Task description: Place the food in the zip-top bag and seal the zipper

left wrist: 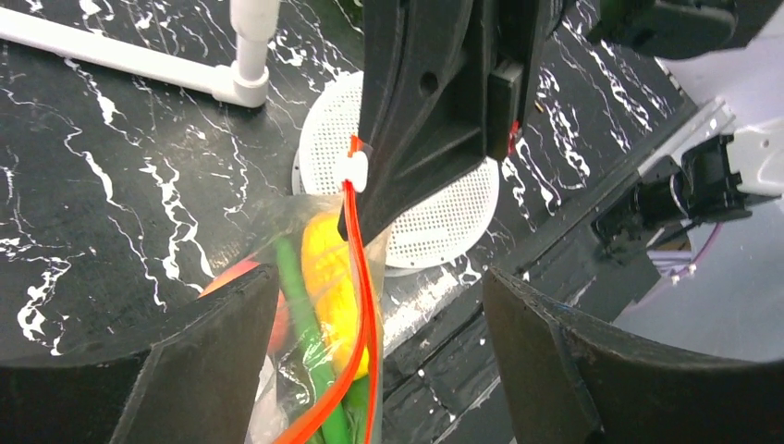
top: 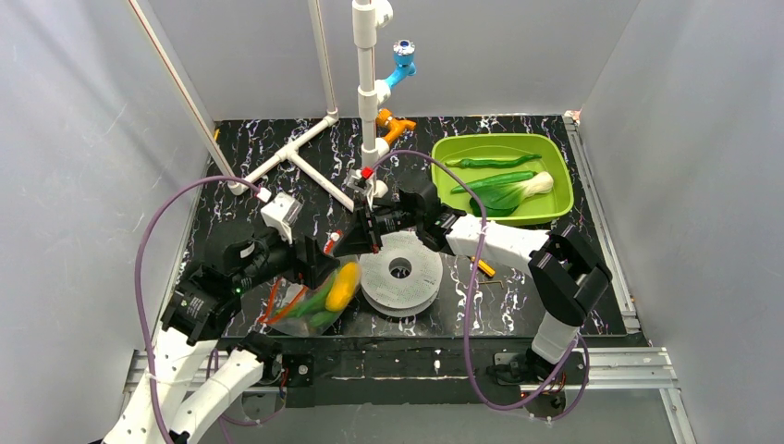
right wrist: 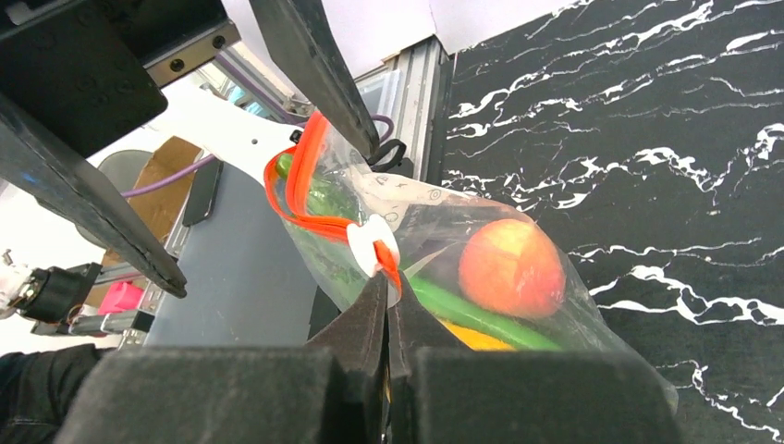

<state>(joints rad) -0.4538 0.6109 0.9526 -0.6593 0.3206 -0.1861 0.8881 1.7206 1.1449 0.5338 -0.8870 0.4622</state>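
Right gripper (right wrist: 386,298): jaws closed flat together, pinching the zipper (right wrist: 310,222) just below its white slider (right wrist: 372,248). The slider sits at the fingertips, touching them.

Left gripper (left wrist: 379,287): jaws spread wide, holding nothing. In the left wrist view the bag (left wrist: 277,231) stands in the gap between the two fingers (left wrist: 185,370), nearer the left-hand one. Whether the film touches that finger cannot be told.

Bag position: in the top view it lies on the table (top: 434,139) near the front edge, just left of the white perforated disc (top: 421,277). Its mouth end is raised toward the right gripper, and its body slopes down and away from the pinch point. The two grippers face each other across the zipper, with the left gripper on the far side of the bag from the right.

Zipper: the strip runs from the slider back along the mouth. Beyond the slider the two orange-red tracks stand apart in a loop.

Bag contents: a round red-orange fruit (right wrist: 511,268), a yellow piece (left wrist: 328,268) and a long green pepper (right wrist: 462,314).

Food outside the bag: bok choy (top: 518,192) and a second pepper (top: 490,161) lie in the green tray (top: 555,148), well apart from both grippers, at the far right of the table.
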